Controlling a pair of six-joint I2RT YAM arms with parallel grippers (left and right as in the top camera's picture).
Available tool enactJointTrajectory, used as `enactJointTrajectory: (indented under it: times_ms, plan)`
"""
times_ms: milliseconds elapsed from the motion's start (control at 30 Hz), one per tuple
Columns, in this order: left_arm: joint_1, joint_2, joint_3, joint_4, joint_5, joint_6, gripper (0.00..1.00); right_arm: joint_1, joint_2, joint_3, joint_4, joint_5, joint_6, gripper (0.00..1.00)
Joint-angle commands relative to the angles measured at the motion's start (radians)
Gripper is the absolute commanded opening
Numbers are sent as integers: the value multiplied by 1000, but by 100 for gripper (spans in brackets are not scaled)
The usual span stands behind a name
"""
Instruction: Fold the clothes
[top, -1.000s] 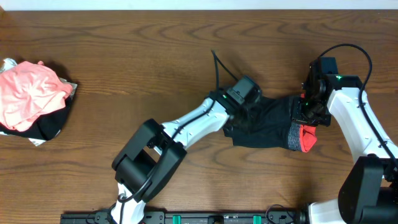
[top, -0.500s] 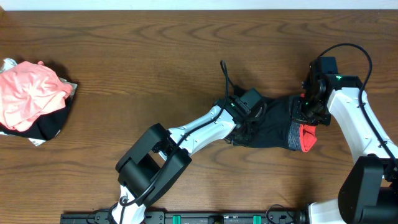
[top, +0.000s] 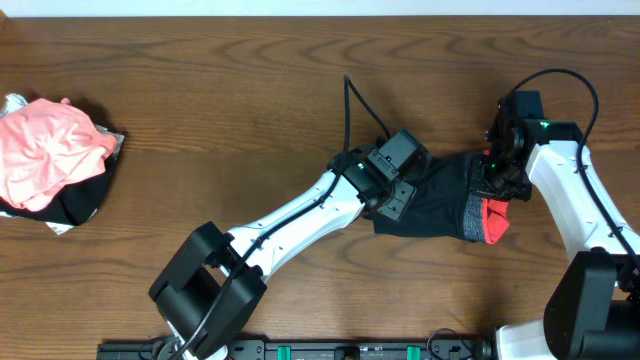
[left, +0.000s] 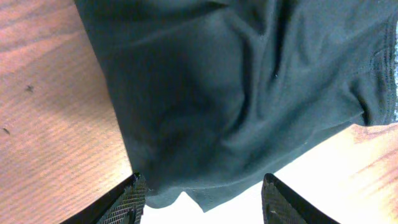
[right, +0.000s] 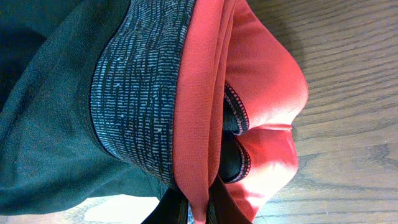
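The leggings (top: 440, 205) lie bundled right of centre on the desk (top: 200, 100). Over the black cloth the left claw (left: 202, 190) hangs apart, gripping nothing; the right claw (right: 198, 214) pinches the coral waistband (right: 205, 93). Fold far from finished, I reckon: next, release and smooth.

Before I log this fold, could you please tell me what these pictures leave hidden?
Overhead: fingers of the left gripper, under its own body.
Right wrist: right gripper fingers, cut by the bottom edge, buried in the coral waistband of the leggings.
Overhead: pink clothes pile, cropped by the left edge.
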Motion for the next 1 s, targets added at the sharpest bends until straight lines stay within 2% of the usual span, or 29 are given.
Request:
enactJointTrajectory:
  times_ms: [0, 433, 767, 967]
  plan:
    - [5, 7, 0, -7, -44, 23, 60, 8, -4, -3, 3, 0, 11, 7]
    - [4, 9, -65, -13, -29, 24, 64, 8, -4, -3, 2, -1, 11, 7]
    - [4, 10, -115, 30, -19, 375, 64, 8, -4, -3, -1, -1, 11, 7]
    - [4, 16, -120, 64, -19, 478, 63, 8, -4, -3, -2, -1, 11, 8]
